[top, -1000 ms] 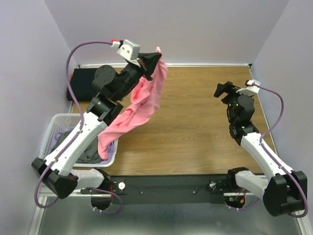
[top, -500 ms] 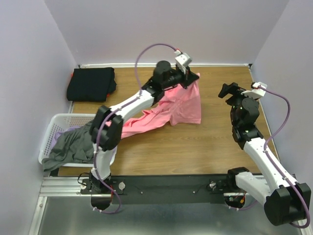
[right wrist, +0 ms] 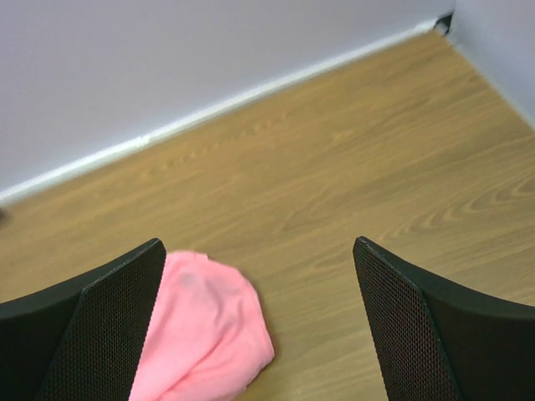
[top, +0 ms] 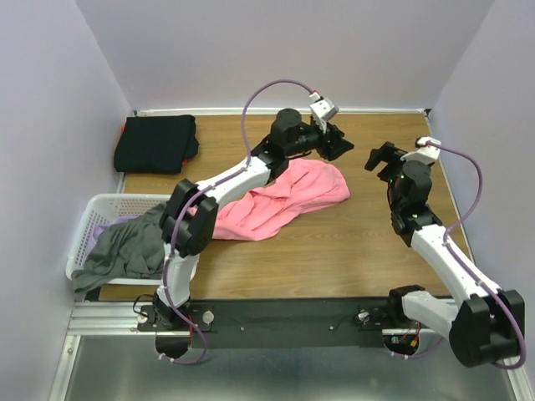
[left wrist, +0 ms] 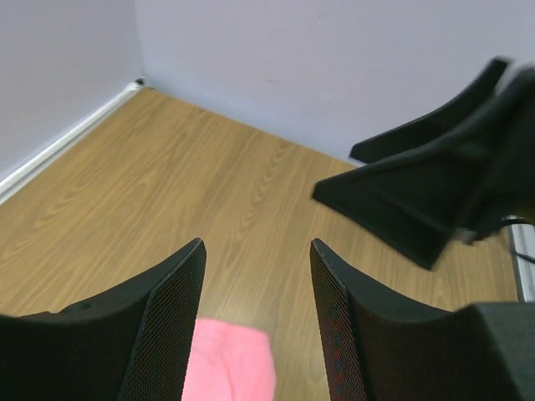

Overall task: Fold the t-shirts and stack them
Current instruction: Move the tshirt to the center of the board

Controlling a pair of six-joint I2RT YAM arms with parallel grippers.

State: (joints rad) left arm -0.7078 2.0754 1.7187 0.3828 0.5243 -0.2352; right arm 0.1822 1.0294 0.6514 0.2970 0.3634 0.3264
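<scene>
- Dropped since a second ago, when it hung from the raised left gripper (top: 336, 144), the pink t-shirt (top: 284, 199) now lies crumpled near the middle of the desk (top: 351, 251), trailing toward the left edge.
- That left gripper hovers over the shirt's far end, near the desk's far edge, its jaws parted with nothing between them.
- The right gripper (top: 380, 157) hangs just right of the shirt, jaws wide and empty.
- A black t-shirt (top: 156, 142) lies folded in the far left corner.
- A grey t-shirt (top: 125, 249) spills over the white basket (top: 99, 200) at the near left edge, with a scrap of lavender cloth (top: 100, 227) inside.
</scene>
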